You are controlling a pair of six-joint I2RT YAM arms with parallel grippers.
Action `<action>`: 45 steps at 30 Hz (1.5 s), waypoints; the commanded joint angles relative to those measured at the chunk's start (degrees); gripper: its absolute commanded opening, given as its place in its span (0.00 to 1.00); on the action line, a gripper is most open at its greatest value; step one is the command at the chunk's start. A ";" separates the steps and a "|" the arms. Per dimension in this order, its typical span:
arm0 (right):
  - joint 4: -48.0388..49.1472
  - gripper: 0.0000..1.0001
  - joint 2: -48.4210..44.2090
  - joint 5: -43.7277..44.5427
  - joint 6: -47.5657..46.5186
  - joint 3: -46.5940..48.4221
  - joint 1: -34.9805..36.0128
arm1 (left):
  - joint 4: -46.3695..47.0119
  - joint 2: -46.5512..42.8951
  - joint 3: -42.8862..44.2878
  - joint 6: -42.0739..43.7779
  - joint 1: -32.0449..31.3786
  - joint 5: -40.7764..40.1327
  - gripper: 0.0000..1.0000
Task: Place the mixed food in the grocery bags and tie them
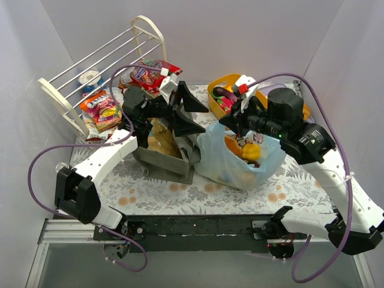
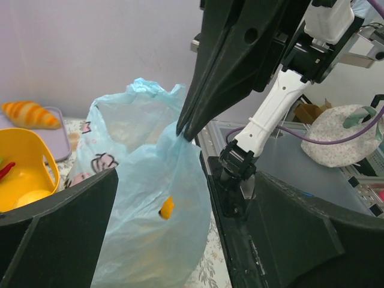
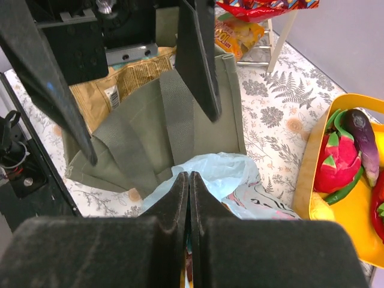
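The light-blue bag (image 1: 240, 162) stands at mid-table with yellow toy fruit (image 1: 252, 150) showing inside. My right gripper (image 1: 223, 122) is shut on the bag's upper left edge; the wrist view shows its pads (image 3: 189, 180) pressed together over the blue plastic (image 3: 228, 171). My left gripper (image 1: 206, 120) stands wide open just left of it, and the bag (image 2: 150, 228) lies beyond its fingertips without touching them. The olive-green tote (image 1: 168, 159) stands upright under the left arm with a tan paper packet (image 3: 120, 78) in it.
A yellow tub (image 1: 217, 84) behind the bag holds an eggplant (image 3: 363, 138) and other toy produce. The white wire rack (image 1: 102, 63) stands at the back left, with snack packets (image 1: 102, 108) on and beside it. A toy croissant (image 2: 27, 114) lies beyond the tub.
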 commanded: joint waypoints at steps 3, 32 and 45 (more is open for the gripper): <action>2.28 0.01 2.22 -9.76 -2.38 2.50 -4.22 | 10.39 4.13 0.47 -2.99 -4.22 -3.73 0.98; 7.82 0.01 2.22 -19.09 1.22 1.18 -13.37 | 19.64 13.90 -7.62 -7.66 -13.45 -9.54 0.50; 8.70 0.01 3.53 -19.62 1.66 1.71 -14.95 | 12.69 13.37 -8.76 -4.40 -13.45 -10.68 0.08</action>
